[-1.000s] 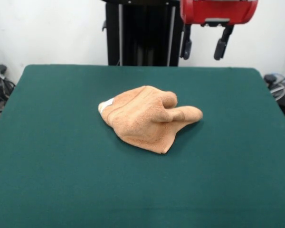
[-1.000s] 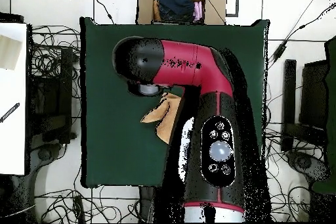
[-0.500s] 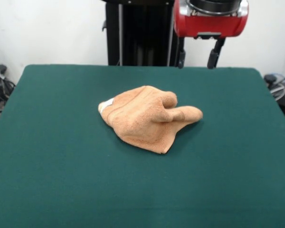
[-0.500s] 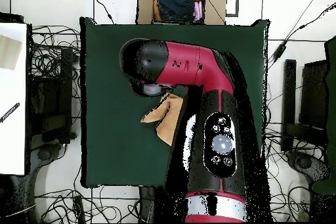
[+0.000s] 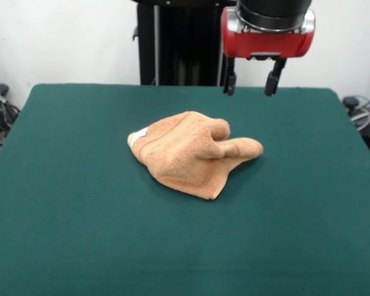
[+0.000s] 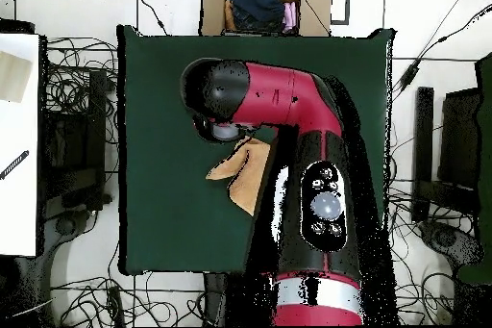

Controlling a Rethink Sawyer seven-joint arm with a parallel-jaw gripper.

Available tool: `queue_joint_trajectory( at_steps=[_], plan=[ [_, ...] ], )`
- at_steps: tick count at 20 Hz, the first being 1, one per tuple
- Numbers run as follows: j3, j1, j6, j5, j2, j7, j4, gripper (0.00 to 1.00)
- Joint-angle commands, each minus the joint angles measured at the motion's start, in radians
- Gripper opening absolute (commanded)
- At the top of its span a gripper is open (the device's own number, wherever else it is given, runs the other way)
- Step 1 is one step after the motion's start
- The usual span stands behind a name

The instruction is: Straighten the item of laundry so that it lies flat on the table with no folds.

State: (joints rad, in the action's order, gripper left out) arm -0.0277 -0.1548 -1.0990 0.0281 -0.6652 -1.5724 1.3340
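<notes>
Below the hand (image 5: 251,81), the peach towel (image 5: 194,153) lies bunched and folded on the green surface (image 5: 74,203); the hand hangs empty, fingers spread wide. Overhead, the arm (image 6: 288,103) hides the hand and covers part of the towel.

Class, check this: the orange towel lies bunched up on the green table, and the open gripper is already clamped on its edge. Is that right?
Not quite. The towel is bunched on the green table, and the gripper is open, but it holds nothing: in the front view it hangs in the air above the table, higher than the towel and clear of it.
</notes>
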Motion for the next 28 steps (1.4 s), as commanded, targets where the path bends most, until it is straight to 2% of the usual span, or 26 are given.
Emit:
queue_joint_trajectory(
  at_steps=[1, 28],
  plan=[
    [-0.041, -0.019, 0.084, 0.065, 0.033, -0.021, 0.051, 1.0],
    [-0.03, -0.024, 0.18, 0.052, 0.074, -0.065, 0.092, 1.0]
  ],
)
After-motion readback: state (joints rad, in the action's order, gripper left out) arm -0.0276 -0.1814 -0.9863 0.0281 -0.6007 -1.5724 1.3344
